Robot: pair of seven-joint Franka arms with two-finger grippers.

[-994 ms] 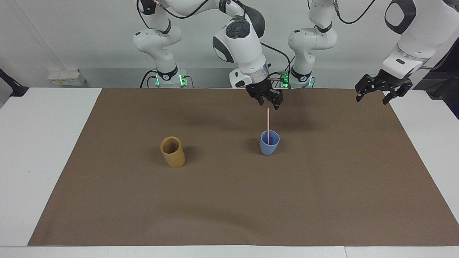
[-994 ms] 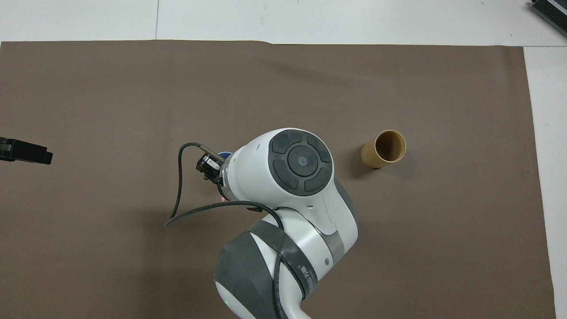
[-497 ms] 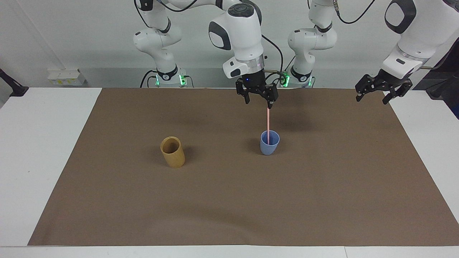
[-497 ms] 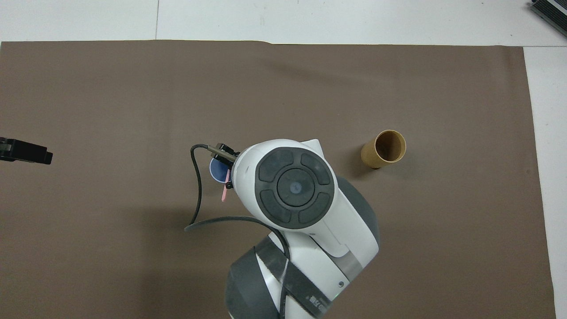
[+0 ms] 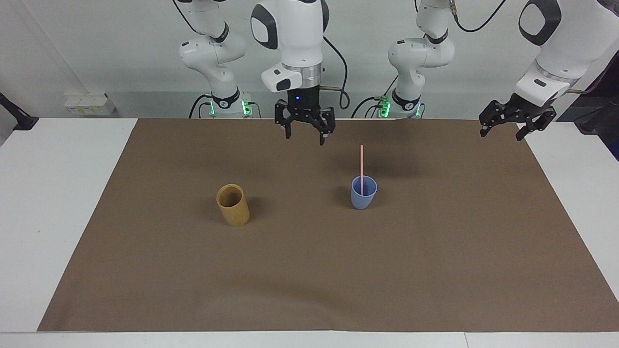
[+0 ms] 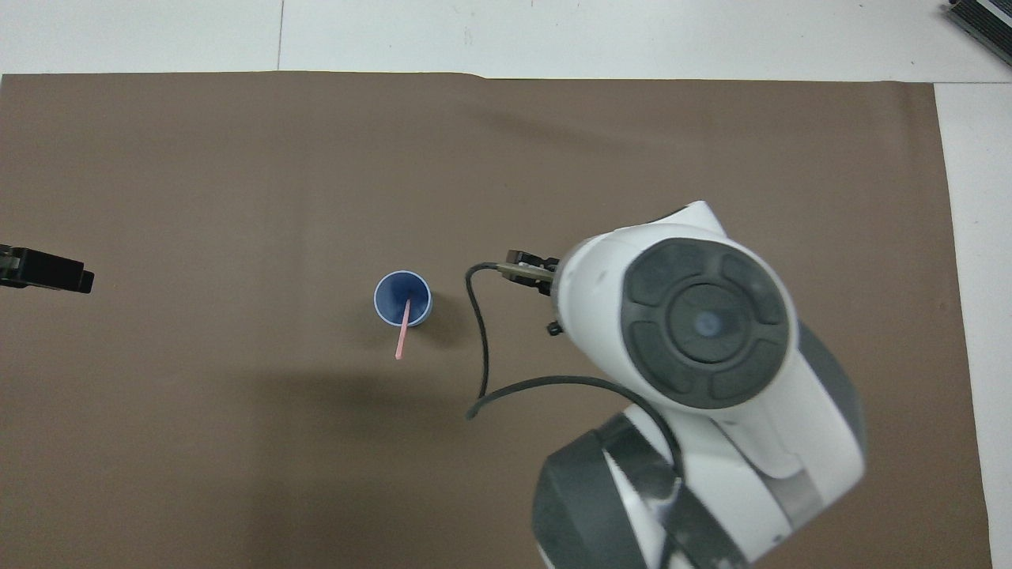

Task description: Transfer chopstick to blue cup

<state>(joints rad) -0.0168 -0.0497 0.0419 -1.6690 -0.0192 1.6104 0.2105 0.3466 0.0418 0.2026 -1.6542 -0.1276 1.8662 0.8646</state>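
Standing upright in blue cup (image 5: 363, 192): chopstick (image 5: 361, 164), top leaning robotward.

Tan cup (image 5: 233, 205) hidden under right arm in overhead view. Right gripper (image 5: 304, 130) partly hidden there too. Left gripper (image 6: 43, 270) cut off by edge. Chopstick (image 5: 361, 166) bottom hidden inside blue cup (image 5: 363, 193).

right hand (image 5: 304, 137) opened, drawn off chopstick (image 5: 361, 163)
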